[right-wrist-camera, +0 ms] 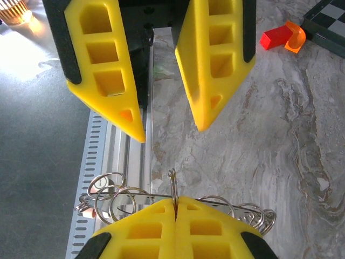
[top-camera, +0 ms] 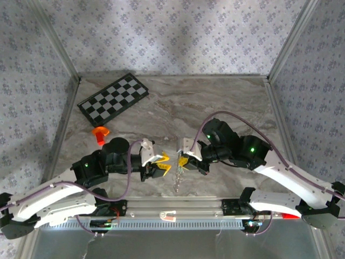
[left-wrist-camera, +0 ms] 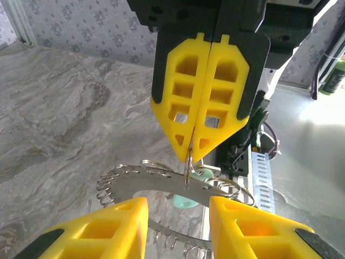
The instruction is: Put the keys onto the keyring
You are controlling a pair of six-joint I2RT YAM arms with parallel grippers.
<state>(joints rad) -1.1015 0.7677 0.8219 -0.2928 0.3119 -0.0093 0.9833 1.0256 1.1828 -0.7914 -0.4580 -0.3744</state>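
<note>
Above the table's [top-camera: 226, 108] near edge, the right gripper [left-wrist-camera: 190, 154] is clenched on the thin, silvery, key-fringed metal keyring [left-wrist-camera: 151, 186]. Facing it, the left gripper [left-wrist-camera: 178, 216] stands released and empty. The small mint-green-headed key [left-wrist-camera: 186, 204] hangs against the ring — whether it is threaded cannot be told, so that step remains unconfirmed.

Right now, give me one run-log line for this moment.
right gripper: shut on keyring | left gripper: open, holding nothing, facing right gripper | mint-green key: against keyring, attachment unclear
</note>
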